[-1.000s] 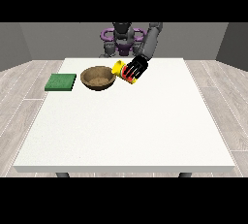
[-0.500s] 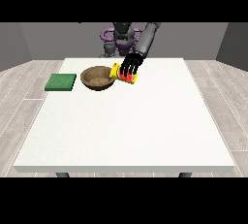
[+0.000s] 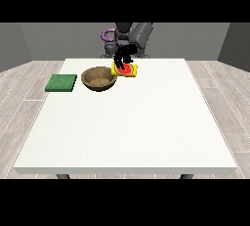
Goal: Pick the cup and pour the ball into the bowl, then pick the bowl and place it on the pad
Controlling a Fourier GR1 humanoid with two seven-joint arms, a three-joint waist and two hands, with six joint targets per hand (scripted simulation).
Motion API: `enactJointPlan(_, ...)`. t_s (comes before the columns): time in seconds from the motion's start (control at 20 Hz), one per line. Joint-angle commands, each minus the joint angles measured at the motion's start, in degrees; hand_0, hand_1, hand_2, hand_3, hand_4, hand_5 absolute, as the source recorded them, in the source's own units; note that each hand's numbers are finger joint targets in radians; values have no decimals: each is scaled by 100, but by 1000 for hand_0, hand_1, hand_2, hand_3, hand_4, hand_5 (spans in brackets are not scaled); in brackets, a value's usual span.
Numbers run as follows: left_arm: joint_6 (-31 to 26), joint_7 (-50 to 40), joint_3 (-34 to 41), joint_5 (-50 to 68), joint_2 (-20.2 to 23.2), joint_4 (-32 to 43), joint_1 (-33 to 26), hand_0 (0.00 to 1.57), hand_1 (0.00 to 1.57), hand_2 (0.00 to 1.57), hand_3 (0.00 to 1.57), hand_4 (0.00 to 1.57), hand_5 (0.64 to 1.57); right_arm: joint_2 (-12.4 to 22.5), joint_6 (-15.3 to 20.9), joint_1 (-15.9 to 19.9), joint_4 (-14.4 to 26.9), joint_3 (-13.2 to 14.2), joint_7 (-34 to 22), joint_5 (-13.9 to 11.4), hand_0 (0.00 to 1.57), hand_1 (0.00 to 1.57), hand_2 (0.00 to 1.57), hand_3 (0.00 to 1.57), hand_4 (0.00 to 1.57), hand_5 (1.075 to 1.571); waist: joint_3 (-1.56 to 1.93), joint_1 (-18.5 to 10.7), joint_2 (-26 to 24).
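White desk: hand is tipping yellow cup, fingers curled round it; bowl beside, green pad farther left.

The bench is plain white, its surface unpatterned. The pad is a flat green. The bowl is brown — darker on its outer wall, paler tan inside. The cup is yellow with red showing at its middle. The hand over it is black. The robot's torso is grey, with a purple ring at one side — the floor is pale grey planking.
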State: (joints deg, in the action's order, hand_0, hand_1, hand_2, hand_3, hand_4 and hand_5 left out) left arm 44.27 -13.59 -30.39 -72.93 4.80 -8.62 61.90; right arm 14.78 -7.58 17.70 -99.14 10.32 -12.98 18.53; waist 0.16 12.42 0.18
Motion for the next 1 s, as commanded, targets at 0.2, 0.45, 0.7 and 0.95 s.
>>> enactJointPlan(0.2, -1304, -925, -1143, -1311, -469, 113, 338, 1503, 1503, 1571, 1571, 1057, 1505, -13, -68, -122, 501, 60, 129, -59, 0, 0, 0, 0, 373, 1566, -10, -153, -469)
enactJointPlan(0.45, -2075, -1410, -1461, -1603, -477, -947, -64, 1499, 1499, 1571, 1571, 1059, 1507, -14, -429, -183, 952, 151, 611, 44, 0, 0, 0, 0, 378, 1564, -12, -79, -338)
enactJointPlan(0.7, -700, -652, -34, -68, -304, -1292, -772, 1271, 1271, 1533, 1477, 960, 1490, 255, -318, -413, 704, 415, 336, 65, 0, 0, 0, 0, 360, 1564, -31, -495, -464)
enactJointPlan(0.95, -309, 240, 1367, 1546, 456, -1919, -781, 1186, 1186, 1571, 1571, 736, 1570, 217, -355, -625, 554, 445, 369, 120, 0, 0, 0, 0, 364, 1564, -46, -612, -390)
